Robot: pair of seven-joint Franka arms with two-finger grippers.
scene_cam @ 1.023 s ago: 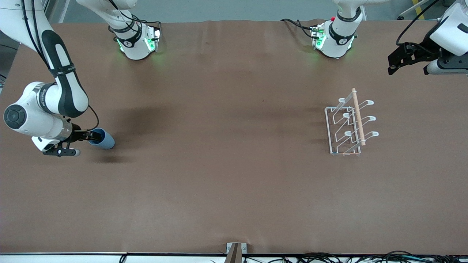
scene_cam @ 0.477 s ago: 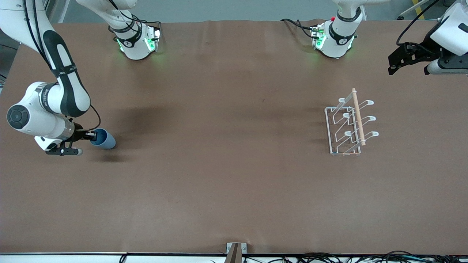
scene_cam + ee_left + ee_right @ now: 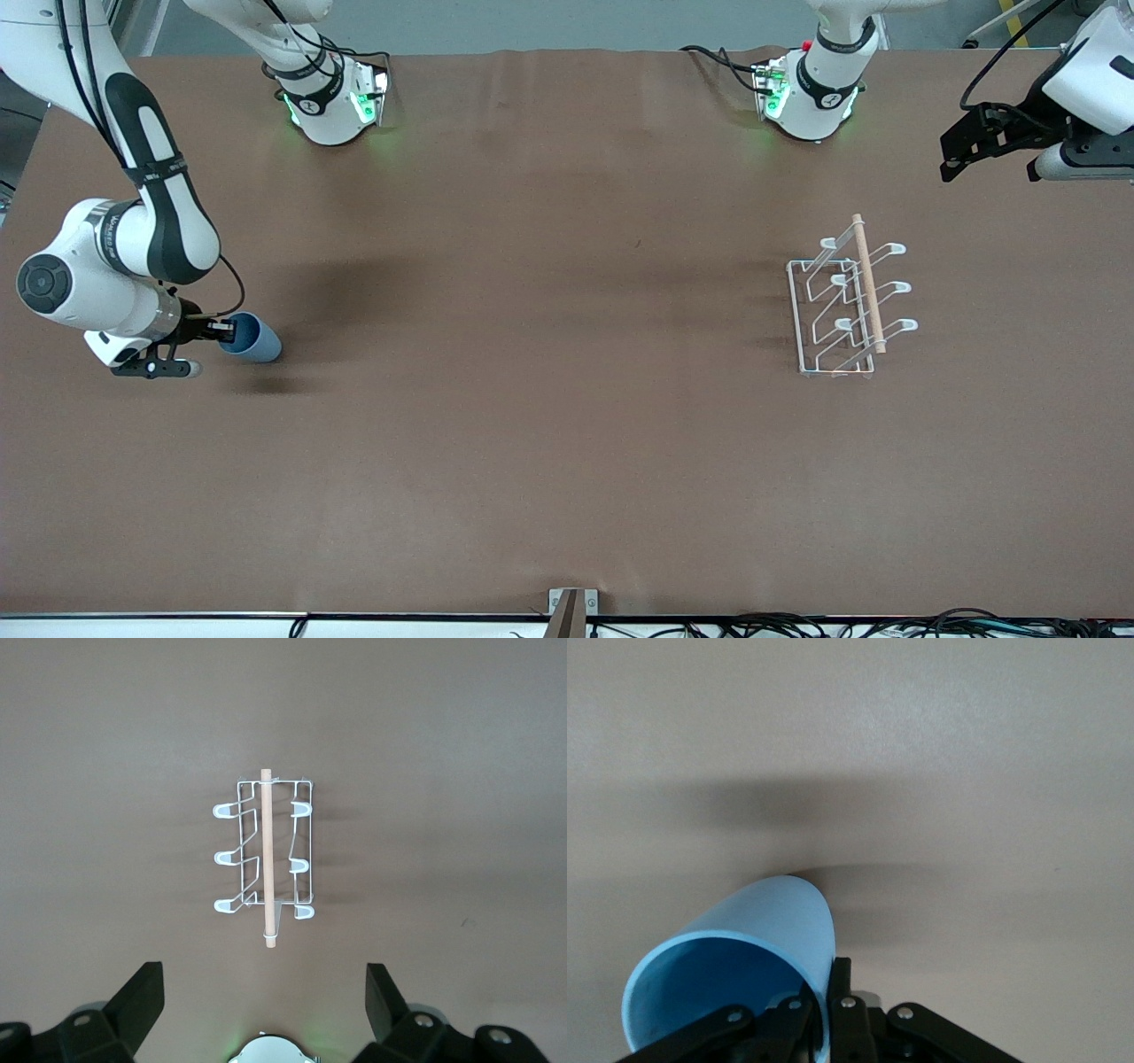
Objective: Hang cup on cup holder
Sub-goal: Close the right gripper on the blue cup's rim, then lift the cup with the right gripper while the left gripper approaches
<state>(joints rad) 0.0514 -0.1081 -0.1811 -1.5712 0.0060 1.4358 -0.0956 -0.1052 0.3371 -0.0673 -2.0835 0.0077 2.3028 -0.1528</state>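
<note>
A small, plain light-blue handleless cup (image 3: 251,338) of matte plastic is seen held by its rim in the right claw (image 3: 227,332) over the brown counter (image 3: 532,425), toward the right arm's end. In the right wrist view the cup (image 3: 735,970) is shown tilted onto its side, its open mouth turned toward the camera, and the rim wall is pinched between the two black fingers (image 3: 842,1014) of the right claw (image 3: 819,1010), one inside the mouth and one outside. A dark shadow is cast on the counter beneath the cup. The white wire cup holder (image 3: 846,301), built on a rectangular base with upturned looped prongs and a light wooden rod (image 3: 868,282) along its top, is placed on the counter toward the left arm's end, well apart from the cup. No cup is carried on its prongs. The left claw (image 3: 992,151) is held up over the counter's edge at the left arm's end, where the arm waits; in the left wrist view its two black fingers (image 3: 137,1001) are spread wide with nothing between them, and the cup holder (image 3: 264,855) is framed between them below.
</note>
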